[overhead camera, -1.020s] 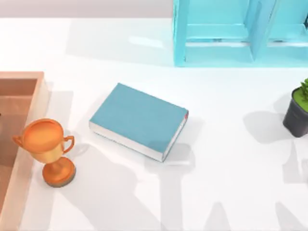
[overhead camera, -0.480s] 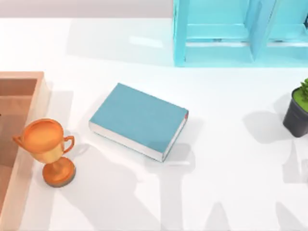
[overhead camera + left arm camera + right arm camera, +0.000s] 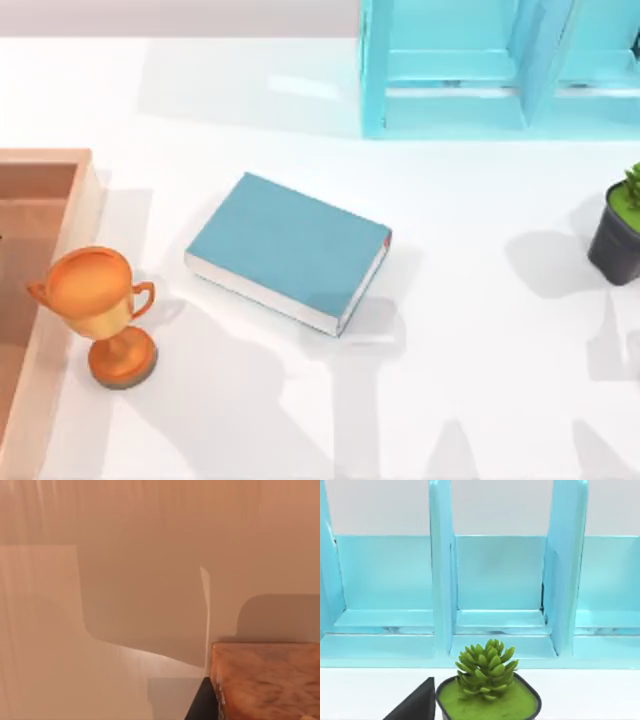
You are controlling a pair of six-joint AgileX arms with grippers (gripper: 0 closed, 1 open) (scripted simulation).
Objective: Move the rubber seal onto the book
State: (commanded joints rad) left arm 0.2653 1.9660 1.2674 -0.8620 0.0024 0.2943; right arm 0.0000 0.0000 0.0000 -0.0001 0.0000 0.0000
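Simulated tabletop, white table point(image 3: 470, 380), blue shelf unit point(image 3: 480, 70)

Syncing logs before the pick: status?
Left wrist facing tan wooden tray, right wrist facing green potted succulent. Thick teal-blue hardcover book flat, cover bare, rubber seal not yet on it. Orange trophy cup stands apart.

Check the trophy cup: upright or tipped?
Upright. In the top view the orange trophy cup stands on its round base on the white table, bowl opening upward, left of the book.
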